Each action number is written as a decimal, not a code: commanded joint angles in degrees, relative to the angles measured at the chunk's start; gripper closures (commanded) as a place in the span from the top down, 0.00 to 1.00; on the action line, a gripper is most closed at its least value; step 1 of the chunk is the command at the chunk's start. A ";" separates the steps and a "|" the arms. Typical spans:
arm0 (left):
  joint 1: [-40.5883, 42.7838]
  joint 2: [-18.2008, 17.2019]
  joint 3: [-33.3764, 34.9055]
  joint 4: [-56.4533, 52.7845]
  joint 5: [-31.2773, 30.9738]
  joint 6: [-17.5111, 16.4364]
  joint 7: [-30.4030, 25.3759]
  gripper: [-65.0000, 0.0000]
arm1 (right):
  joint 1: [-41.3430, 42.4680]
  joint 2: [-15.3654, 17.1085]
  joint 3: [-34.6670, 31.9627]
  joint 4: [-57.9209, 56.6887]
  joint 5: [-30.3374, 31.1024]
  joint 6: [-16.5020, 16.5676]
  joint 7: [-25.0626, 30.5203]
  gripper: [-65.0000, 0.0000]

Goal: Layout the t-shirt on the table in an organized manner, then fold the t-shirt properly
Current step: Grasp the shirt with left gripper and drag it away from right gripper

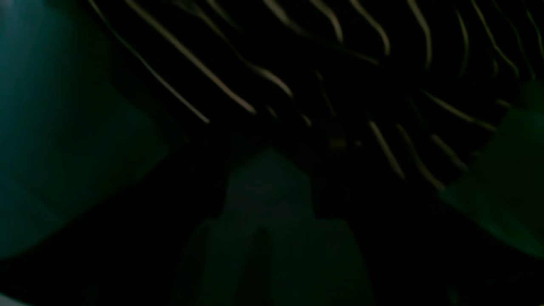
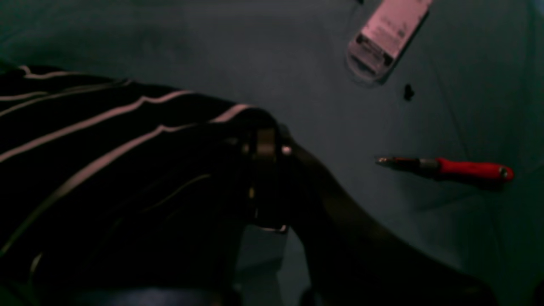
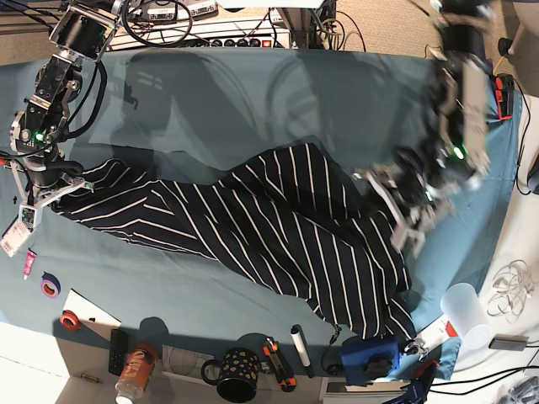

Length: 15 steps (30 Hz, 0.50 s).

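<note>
Two sets of fingers: my right fingers (image 3: 46, 195) pinch the t-shirt (image 3: 278, 227) at one end; my left fingers (image 3: 413, 220), spread, hover at the other, its long axis diagonal across the desk (image 3: 210, 93).

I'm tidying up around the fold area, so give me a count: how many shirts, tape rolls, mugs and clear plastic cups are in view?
T-shirt: 1
Tape rolls: 2
Mug: 1
Plastic cup: 1
Total: 5
</note>
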 commanded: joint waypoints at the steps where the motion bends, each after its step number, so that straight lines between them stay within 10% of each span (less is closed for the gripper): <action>1: -0.07 0.81 -0.55 0.81 -0.52 -0.02 -1.49 0.47 | 0.92 1.14 0.26 0.81 -0.37 -0.31 1.03 0.00; 15: 0.72 9.14 -0.61 -13.22 -0.92 -0.26 -6.93 0.47 | 0.90 1.16 0.26 0.81 -0.35 1.60 0.20 0.00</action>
